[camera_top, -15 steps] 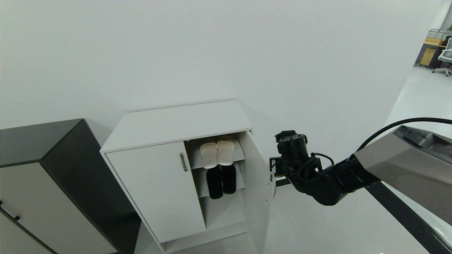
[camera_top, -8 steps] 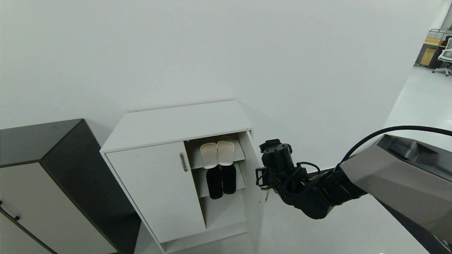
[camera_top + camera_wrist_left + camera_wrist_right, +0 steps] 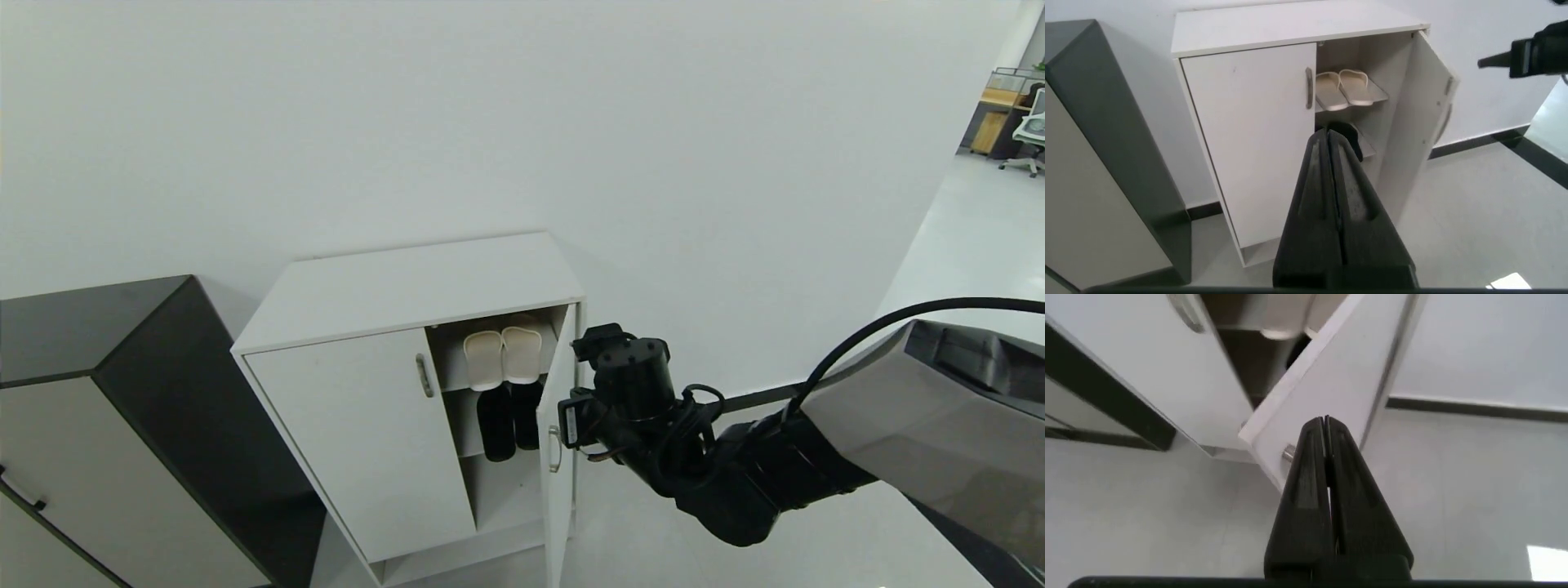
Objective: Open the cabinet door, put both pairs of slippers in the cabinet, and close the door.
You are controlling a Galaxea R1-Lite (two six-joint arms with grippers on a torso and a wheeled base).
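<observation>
The white cabinet (image 3: 408, 286) has its left door (image 3: 367, 433) closed and its right door (image 3: 558, 400) half open. A white pair of slippers (image 3: 503, 356) lies on the top shelf, with a black pair of slippers (image 3: 510, 412) on the shelf below. My right gripper (image 3: 571, 416) is at the right door's outer face, near its handle (image 3: 554, 448). In the right wrist view the right gripper (image 3: 1325, 425) is shut and empty, its tip at the door's edge (image 3: 1323, 376). My left gripper (image 3: 1328, 131) is shut and empty, held back from the cabinet, partly hiding the black slippers (image 3: 1349, 135).
A dark cabinet (image 3: 106, 392) stands close on the left of the white one. A white wall runs behind both. Open grey floor (image 3: 939, 229) stretches to the right, with a black baseboard strip (image 3: 1470, 145) along the wall.
My right arm has swung left against the right door, and the door has turned from wide open to about half shut, hiding part of the shelves.
</observation>
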